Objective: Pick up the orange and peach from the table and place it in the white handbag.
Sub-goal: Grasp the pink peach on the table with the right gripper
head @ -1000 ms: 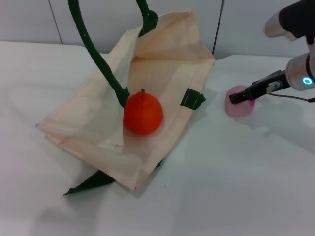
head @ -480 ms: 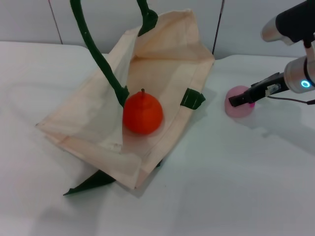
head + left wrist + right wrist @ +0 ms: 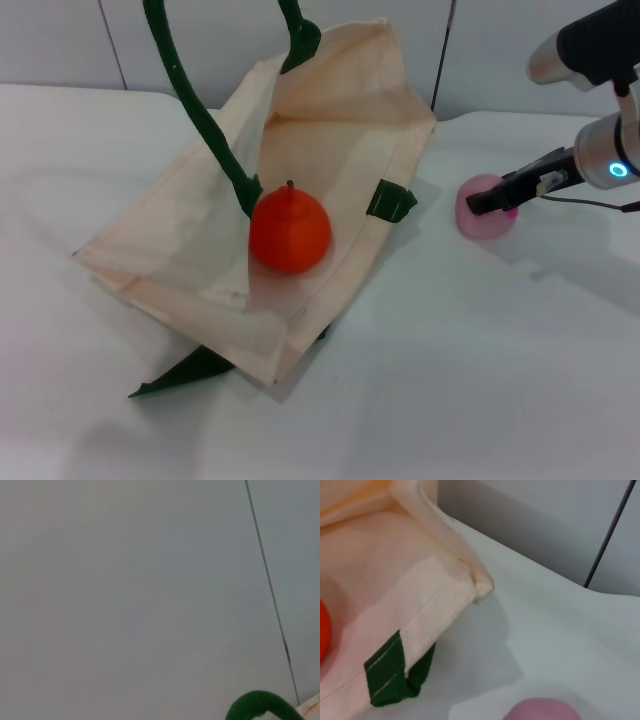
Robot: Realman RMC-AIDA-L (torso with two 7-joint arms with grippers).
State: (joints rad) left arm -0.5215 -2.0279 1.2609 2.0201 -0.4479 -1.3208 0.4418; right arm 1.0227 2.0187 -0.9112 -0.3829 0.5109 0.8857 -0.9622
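With the round orange-red orange (image 3: 290,231) already lying in the large cream fabric white handbag (image 3: 330,150), the right claw (image 3: 487,200), grip state unclear, sits at the small pink peach (image 3: 483,212), which it must clench and lift.

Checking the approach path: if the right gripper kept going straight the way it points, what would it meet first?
Probably the peach: the right gripper already sits at it, pointing toward the white handbag beyond. Contact is unclear.
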